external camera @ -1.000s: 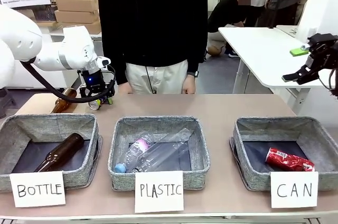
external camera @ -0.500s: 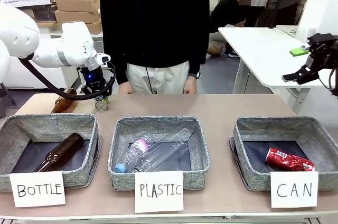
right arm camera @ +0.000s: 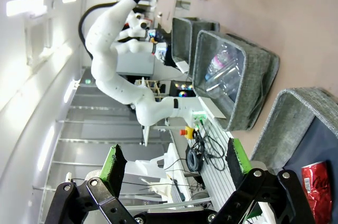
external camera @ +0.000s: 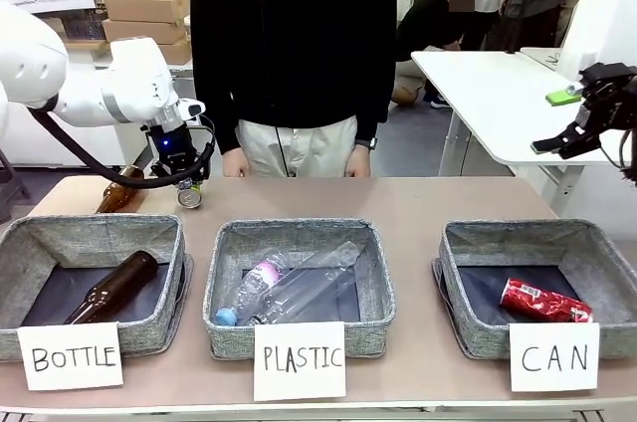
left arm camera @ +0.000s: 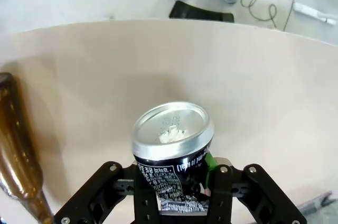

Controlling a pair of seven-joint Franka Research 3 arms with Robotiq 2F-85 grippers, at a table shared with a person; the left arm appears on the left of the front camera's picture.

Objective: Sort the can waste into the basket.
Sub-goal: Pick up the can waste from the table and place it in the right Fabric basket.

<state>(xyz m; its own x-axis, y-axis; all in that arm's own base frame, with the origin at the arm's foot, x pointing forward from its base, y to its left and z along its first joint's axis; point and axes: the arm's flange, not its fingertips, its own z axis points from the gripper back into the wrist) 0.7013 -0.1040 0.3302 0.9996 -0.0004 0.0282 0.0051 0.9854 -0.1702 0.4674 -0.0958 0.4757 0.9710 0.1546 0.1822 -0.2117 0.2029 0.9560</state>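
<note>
**A:** Where's the silver can (left arm camera: 173,139) right now?

**B:** Left fingers (external camera: 184,181) are clamped on it, bottom toward the wrist, at the counter's (external camera: 418,198) far-left side. The basket (external camera: 518,230) is way right and already holds the red can (external camera: 545,300). Right fingers (external camera: 549,144) are spread, empty and nearer to it.

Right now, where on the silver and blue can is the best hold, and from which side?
Across the round side wall below the upturned bottom, coming from above, as the left gripper does: its fingers press the dark printed wall of the silver and blue can from opposite sides. The narrow cylinder fits between them, and the wall near the rim likely dents less.
</note>
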